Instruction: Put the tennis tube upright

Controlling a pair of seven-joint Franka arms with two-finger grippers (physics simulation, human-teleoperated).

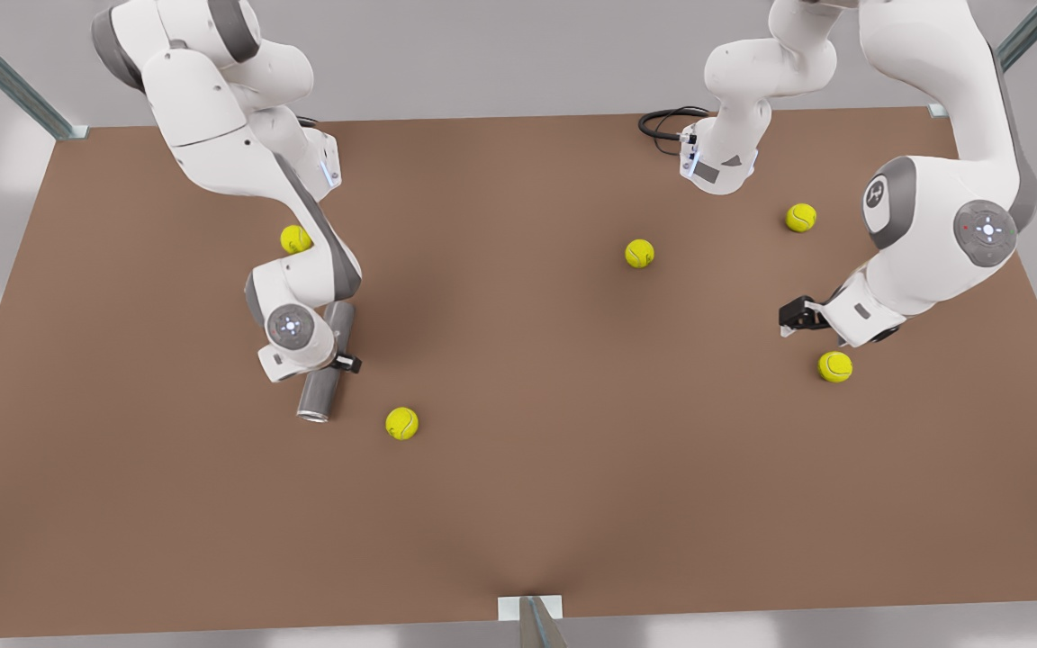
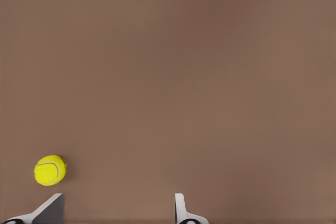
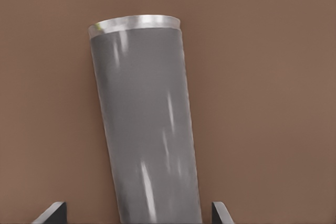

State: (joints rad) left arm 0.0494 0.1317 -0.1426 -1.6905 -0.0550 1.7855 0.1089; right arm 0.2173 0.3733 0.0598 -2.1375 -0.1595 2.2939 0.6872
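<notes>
The tennis tube (image 1: 331, 335) lies flat on the brown table (image 1: 518, 504) at the front view's left, its silvery rim (image 1: 313, 414) towards the near edge. My right gripper (image 1: 341, 362) hovers just over its middle. In the right wrist view the dark grey tennis tube (image 3: 144, 129) runs between the two fingertips (image 3: 52, 212) of my right gripper (image 3: 136, 216), which is open with gaps on both sides. My left gripper (image 1: 793, 315) waits low at the front view's right, open and holding nothing. In the left wrist view my left gripper (image 2: 118, 214) faces the table, with a yellow tennis ball near one fingertip.
Several yellow tennis balls lie scattered: one (image 1: 401, 423) close to the tube's rim end, one (image 1: 295, 238) behind the right arm, one (image 1: 639, 253) mid-table, one (image 1: 800, 217) far right, and one (image 1: 834, 366) beside my left gripper, also the ball (image 2: 50, 170).
</notes>
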